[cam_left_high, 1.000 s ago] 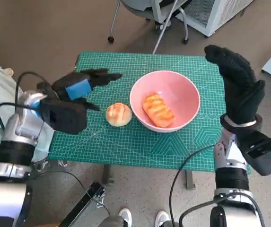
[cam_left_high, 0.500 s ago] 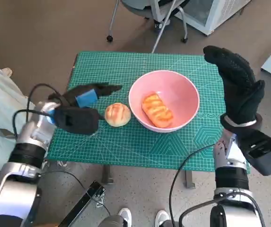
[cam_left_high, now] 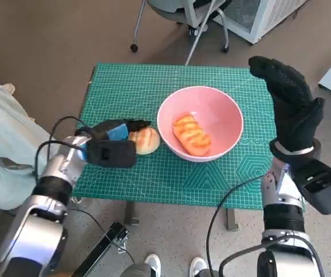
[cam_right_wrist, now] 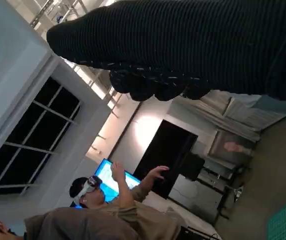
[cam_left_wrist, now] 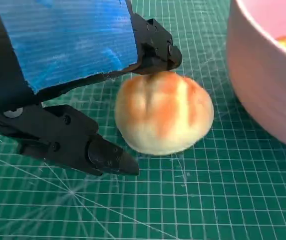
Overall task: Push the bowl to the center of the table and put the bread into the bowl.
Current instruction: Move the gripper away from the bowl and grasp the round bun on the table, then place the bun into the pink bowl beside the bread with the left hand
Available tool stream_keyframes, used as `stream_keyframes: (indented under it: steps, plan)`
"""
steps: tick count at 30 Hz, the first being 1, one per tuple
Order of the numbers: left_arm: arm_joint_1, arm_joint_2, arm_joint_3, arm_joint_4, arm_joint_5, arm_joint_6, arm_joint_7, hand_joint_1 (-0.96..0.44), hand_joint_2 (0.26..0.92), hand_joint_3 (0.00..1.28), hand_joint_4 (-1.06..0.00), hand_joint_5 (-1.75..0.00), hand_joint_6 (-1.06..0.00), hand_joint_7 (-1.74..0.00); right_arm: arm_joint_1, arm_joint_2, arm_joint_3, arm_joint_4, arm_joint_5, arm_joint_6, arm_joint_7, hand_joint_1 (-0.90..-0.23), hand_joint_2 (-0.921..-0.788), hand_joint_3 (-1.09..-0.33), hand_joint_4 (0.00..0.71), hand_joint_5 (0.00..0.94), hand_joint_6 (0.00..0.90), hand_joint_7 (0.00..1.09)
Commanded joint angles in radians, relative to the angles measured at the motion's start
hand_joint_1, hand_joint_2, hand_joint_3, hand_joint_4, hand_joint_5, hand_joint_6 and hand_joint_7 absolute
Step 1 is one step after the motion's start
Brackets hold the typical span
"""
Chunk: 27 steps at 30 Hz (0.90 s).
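Bowl: we see the pink bowl upright on the green cutting mat, right of the mat's middle.
Bread in bowl: a long glazed roll lies inside the bowl, its long axis running diagonally from the far left toward the near right in the head view.
Round bun: the round bun sits on the mat just left of the bowl, close to its wall; it has no clear long axis, and its browned stripes face up.
Left hand: the left hand lies low over the mat beside the bun, blue-taped back up. In the left wrist view one upper finger reaches over the bun's top and seems to touch it; a lower finger lies alongside, apart from the bun. We read the fingers as spread, not yet closed on the bun.
Right hand: the gloved right hand stands raised at the table's right edge, fingers up and extended, holding nothing.
Background: a person with raised hands shows in the right wrist view.
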Motion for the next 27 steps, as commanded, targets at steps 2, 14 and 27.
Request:
stream_keyframes:
  steps: [2,14,27]
  plan:
    - [-0.022,-0.046,-0.026,0.057,0.024,0.032,0.032,-0.23,0.831,0.01,-0.35,-0.03,-0.41,-0.04,0.004,-0.001,0.0,0.013,-0.001,0.005,0.001,-0.578,-0.921,-0.679,0.363,0.001,0.028,0.76]
    - [-0.031,-0.024,-0.038,0.064,0.027,0.004,0.081,-0.02,0.916,0.11,-0.65,-0.96,-0.54,-1.06,0.008,-0.002,0.001,0.0,0.0,0.007,-0.001,-0.575,-0.921,-0.68,0.363,0.001,0.027,0.76]
    - [-0.107,0.092,0.078,-0.006,-0.049,-0.093,0.138,0.0,0.92,0.09,-0.67,-1.15,-0.58,-1.24,0.01,-0.004,-0.001,0.0,-0.014,-0.001,-0.016,-0.581,-0.921,-0.68,0.363,0.0,0.024,0.76]
